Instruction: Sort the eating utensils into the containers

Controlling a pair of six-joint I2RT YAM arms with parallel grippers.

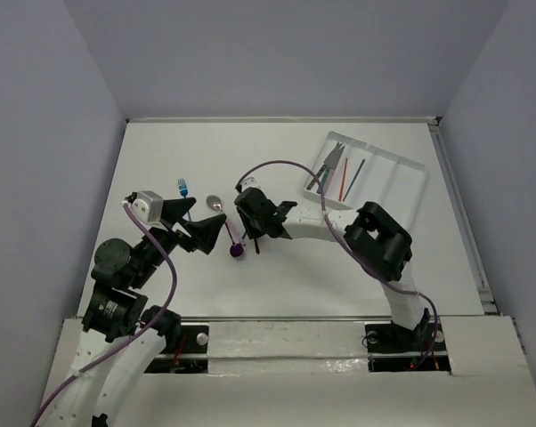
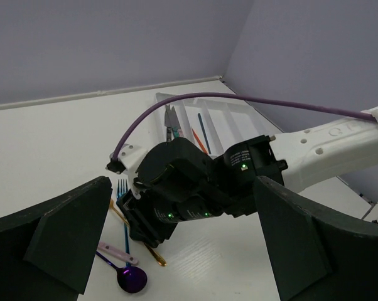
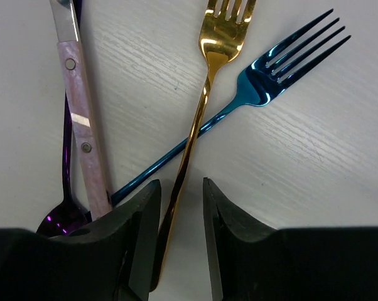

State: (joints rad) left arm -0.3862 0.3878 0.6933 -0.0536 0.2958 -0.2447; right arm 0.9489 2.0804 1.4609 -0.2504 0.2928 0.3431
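Observation:
In the right wrist view a gold fork [image 3: 201,106] lies on the table across a blue fork [image 3: 264,78]. My right gripper [image 3: 180,185] is open and low over the table, its fingers on either side of the gold handle, which lies close to the left finger. A pink-handled knife [image 3: 82,125] and a purple spoon [image 3: 60,216] lie just left of it. In the top view the right gripper [image 1: 248,240] is beside the purple spoon [image 1: 239,251]. My left gripper [image 1: 206,218] is open and empty, just left of it. The tray [image 1: 402,165] at the back right holds several utensils.
Another blue fork [image 1: 182,187] and a silver spoon [image 1: 215,203] lie just beyond the left gripper. The right arm's purple cable [image 1: 281,164] arches over the table between the gripper and the tray. Grey walls close in the table on three sides.

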